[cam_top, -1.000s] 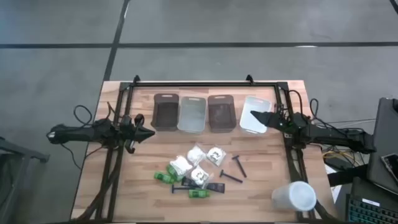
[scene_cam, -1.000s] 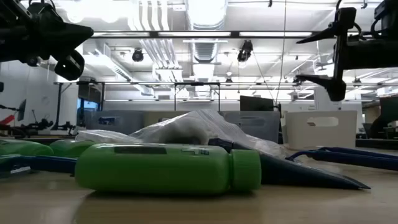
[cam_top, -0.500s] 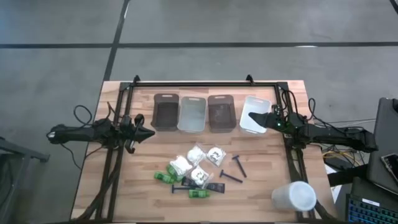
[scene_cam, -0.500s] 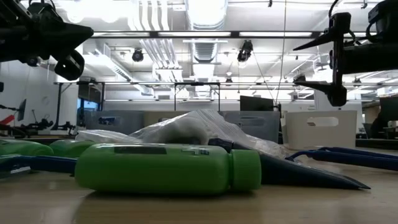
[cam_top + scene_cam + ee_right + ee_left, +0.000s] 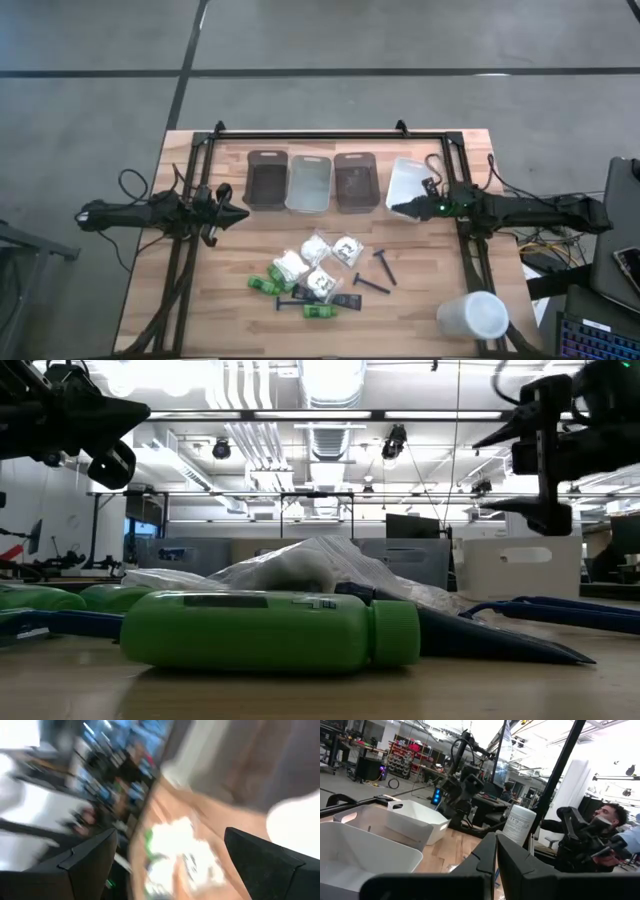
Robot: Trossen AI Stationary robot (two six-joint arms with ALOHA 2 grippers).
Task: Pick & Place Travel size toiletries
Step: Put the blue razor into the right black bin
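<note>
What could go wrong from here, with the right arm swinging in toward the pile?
1. The toiletries lie heaped and touching, so the open right gripper may catch a neighbour or snag a packet's wrap.
2. Its path skirts the white bin; it could clip the rim.
3. The shut left gripper waits beside the dark bin.

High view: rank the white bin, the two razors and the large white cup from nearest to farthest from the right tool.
Measured from the right tool, which is open:
1. White bin: at the far right of the bin row, directly beneath the tool's tip.
2. Razors: on the table, toward the front edge from the tool.
3. Large white cup: standing at the front right corner, farthest.
</note>
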